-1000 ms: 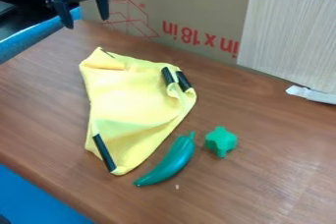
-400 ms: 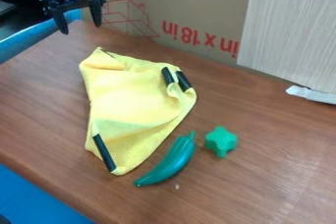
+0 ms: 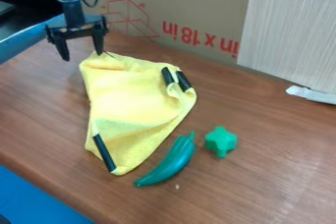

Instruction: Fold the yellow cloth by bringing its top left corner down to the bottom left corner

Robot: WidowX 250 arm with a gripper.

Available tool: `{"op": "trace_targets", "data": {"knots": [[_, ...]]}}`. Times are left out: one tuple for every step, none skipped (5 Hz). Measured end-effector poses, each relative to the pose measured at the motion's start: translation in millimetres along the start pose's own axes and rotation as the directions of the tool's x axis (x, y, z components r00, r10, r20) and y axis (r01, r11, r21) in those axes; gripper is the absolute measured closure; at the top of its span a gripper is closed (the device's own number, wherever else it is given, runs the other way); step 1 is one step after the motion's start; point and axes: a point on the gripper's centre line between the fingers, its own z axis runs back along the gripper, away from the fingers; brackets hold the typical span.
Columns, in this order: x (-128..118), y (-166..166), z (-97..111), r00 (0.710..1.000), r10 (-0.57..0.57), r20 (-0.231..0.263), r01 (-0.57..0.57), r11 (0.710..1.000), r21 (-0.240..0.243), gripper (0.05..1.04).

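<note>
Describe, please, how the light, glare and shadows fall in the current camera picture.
Camera view: a soft, pale sheen on the brown table at lower right; a slight shine along the green toy pepper; gentle shading in the folds of the yellow cloth; a very dark upper left corner, with the black gripper against lighter surfaces.

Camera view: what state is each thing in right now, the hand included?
Black two-finger hand: open, holding nothing, at the yellow cloth's upper-left corner; contact unclear.
Yellow fabric cloth with black strips: rumpled, partly folded.
Curved green toy pepper: lying on its side.
Green star-like toy: resting apart from the pepper.
Brown cardboard: upright.
</note>
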Motion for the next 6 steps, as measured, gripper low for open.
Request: {"op": "trace_targets", "data": {"knots": [[-6.9,-15.4,-0.9,1.000,-0.006,-0.008,0.006,1.000,-0.023,0.083],[-10.3,-24.9,2.4,1.000,0.013,-0.026,-0.014,0.999,-0.042,0.083],[-1.9,-31.8,11.5,1.000,0.031,0.002,-0.031,0.998,-0.060,0.083],[7.3,-32.1,8.0,0.999,0.043,0.022,-0.042,0.998,-0.045,0.083],[10.0,-30.9,2.1,0.998,0.055,0.025,-0.054,0.998,-0.031,0.083],[11.7,-28.6,-10.4,0.998,0.064,0.022,-0.064,0.998,-0.007,0.135]]}}
